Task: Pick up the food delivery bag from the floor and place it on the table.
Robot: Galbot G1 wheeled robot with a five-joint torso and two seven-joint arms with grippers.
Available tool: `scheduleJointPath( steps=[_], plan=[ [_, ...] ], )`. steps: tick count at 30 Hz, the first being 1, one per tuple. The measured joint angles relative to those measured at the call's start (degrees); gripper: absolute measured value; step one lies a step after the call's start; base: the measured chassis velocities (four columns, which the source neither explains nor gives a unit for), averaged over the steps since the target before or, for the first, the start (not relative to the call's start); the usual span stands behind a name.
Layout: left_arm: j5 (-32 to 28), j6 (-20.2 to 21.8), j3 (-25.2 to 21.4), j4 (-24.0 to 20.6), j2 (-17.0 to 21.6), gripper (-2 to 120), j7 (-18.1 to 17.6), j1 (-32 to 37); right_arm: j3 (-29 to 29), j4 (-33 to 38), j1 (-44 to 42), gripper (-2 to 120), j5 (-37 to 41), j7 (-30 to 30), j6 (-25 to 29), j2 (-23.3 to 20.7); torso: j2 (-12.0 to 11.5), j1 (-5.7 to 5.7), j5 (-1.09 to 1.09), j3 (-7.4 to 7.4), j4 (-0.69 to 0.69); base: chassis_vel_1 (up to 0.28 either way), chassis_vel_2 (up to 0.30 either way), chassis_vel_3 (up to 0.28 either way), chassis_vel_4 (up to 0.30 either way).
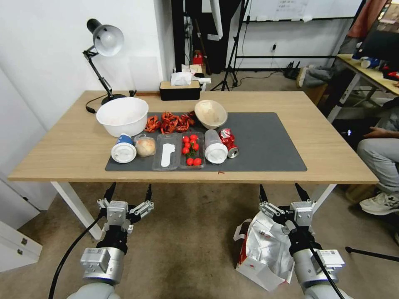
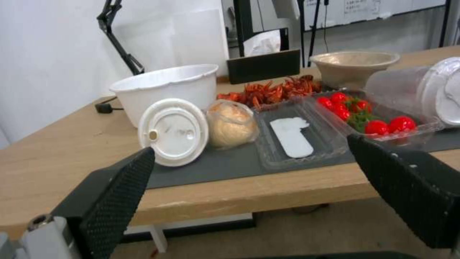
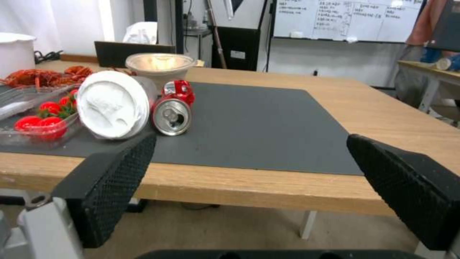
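Large rectangular light-wood table [image 1: 75,145] on white legs, topped by a dark grey mat [image 1: 262,143] bearing a white bowl [image 1: 122,115], lidded cups, red tomatoes in a clear tray [image 1: 192,150] and a crushed red can [image 1: 228,141]. Brownish-grey carpet floor [image 1: 187,236] below. White paper food delivery bag [image 1: 266,249] with red sides and silver foil lining, on the floor under the right gripper [image 1: 282,192], fingers apart. Left gripper [image 1: 128,193] near the table edge, fingers apart, empty.

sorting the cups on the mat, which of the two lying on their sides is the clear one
The clear cup lies right of the tomato tray, beside the crushed red can. The other tipped cup is blue, at the mat's left end.
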Motion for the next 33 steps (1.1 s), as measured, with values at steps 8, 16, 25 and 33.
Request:
scheduleJointPath(
  steps=[8,16,25,33],
  plan=[
    [0.0,0.0,0.0,0.0,0.0,100,0.0,0.0,0.0,0.0,0.0,100,0.0,0.0,0.0,0.0,0.0,0.0,0.0,0.0,0.0,0.0,0.0,0.0,0.0],
    [0.0,0.0,0.0,0.0,0.0,100,0.0,0.0,0.0,0.0,0.0,100,0.0,0.0,0.0,0.0,0.0,0.0,0.0,0.0,0.0,0.0,0.0,0.0,0.0],
    [-3.3,3.3,2.0,-1.0,1.3,100,-3.8,-0.4,-2.0,1.5,-1.3,100,-1.7,-2.7,-4.2,1.8,0.0,0.0,0.0,0.0,0.01,0.0,0.0,0.0,0.0],
    [-13.8,11.8,8.4,-4.3,5.6,100,-15.9,-1.6,-6.4,4.9,-4.0,100,-5.8,-9.2,-12.0,6.2,0.0,0.0,0.0,0.0,-0.01,0.0,0.0,0.0,0.0]
  ],
)
